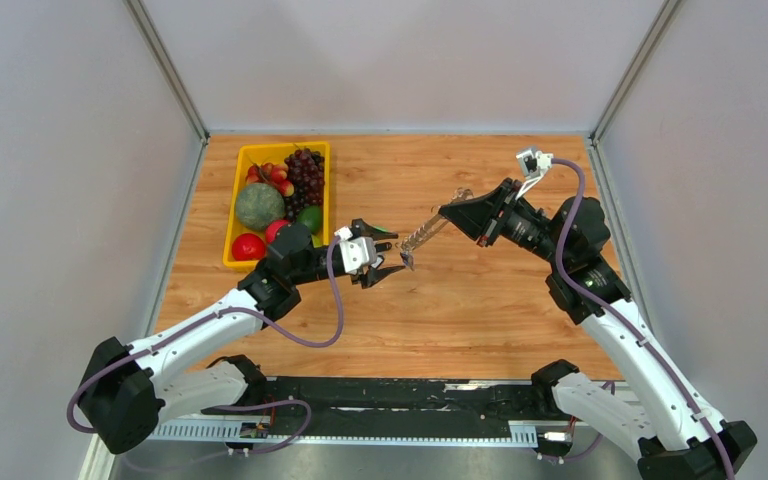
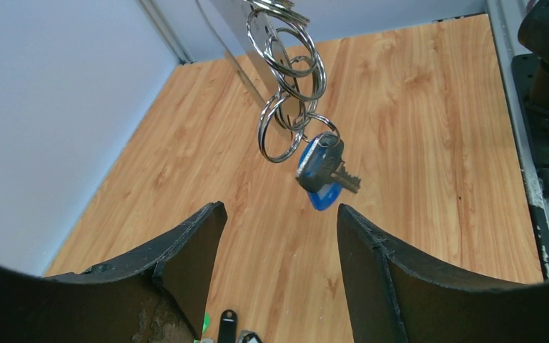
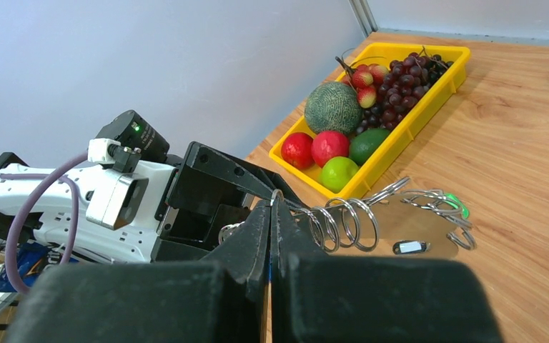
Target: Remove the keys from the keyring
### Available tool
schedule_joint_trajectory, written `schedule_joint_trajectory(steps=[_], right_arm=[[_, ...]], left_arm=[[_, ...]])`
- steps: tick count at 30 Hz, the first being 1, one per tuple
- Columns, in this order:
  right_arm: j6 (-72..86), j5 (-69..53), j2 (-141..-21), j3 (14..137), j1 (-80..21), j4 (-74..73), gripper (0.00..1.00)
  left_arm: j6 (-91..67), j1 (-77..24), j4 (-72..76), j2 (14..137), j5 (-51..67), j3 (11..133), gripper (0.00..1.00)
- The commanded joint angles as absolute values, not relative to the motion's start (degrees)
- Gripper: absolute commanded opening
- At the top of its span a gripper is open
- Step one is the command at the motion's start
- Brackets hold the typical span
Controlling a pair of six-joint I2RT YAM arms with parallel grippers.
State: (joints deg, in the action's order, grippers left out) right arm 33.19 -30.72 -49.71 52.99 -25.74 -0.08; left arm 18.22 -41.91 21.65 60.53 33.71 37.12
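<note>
My right gripper point(image 1: 446, 212) is shut on a ring of the keyring point(image 1: 422, 236) and holds it in the air. The chain of silvery rings point(image 2: 286, 78) hangs down in front of my left gripper. A key with a dark head point(image 2: 322, 161) and a blue tag point(image 2: 325, 197) dangle from its lowest ring, just above the open, empty left gripper point(image 2: 279, 211). In the top view the left gripper point(image 1: 388, 250) sits just left of the chain's lower end. A black key point(image 2: 226, 323) and a green one point(image 2: 205, 327) lie on the table below. In the right wrist view the jaws point(image 3: 271, 200) pinch one ring.
A yellow tray point(image 1: 243, 155) of fruit stands at the back left of the wooden table. In the right wrist view a black tag point(image 3: 409, 247) and a green tag point(image 3: 457, 204) show near the tabletop, and more rings of the chain high above it. Grey walls close in the table.
</note>
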Motion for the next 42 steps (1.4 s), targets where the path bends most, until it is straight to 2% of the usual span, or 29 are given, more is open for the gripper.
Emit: schedule_joint_trajectory(steps=[1, 14, 24, 35, 42], right_arm=[[34.23, -31.4, -48.95, 54.76, -26.33, 3.93, 0.0], [34.01, -30.72, -49.37, 54.65, -27.1, 4.12, 0.0], [33.85, -30.06, -49.64, 54.26, -27.49, 4.35, 0.0], [34.2, -27.72, -50.16, 53.27, -29.05, 6.32, 0.0], [33.57, -24.47, -50.89, 53.04, -30.93, 7.15, 0.0]], left_arm=[[17.83, -42.1, 22.29, 60.8, 38.89, 39.15, 0.68], [17.13, -42.1, 22.29, 60.89, 42.64, 39.51, 0.65], [15.3, -42.21, 23.28, 61.36, 45.63, 39.9, 0.73], [7.15, -43.12, 29.82, 64.02, 44.11, 39.8, 0.75], [1.55, -43.75, 33.62, 65.1, 42.52, 39.86, 0.72]])
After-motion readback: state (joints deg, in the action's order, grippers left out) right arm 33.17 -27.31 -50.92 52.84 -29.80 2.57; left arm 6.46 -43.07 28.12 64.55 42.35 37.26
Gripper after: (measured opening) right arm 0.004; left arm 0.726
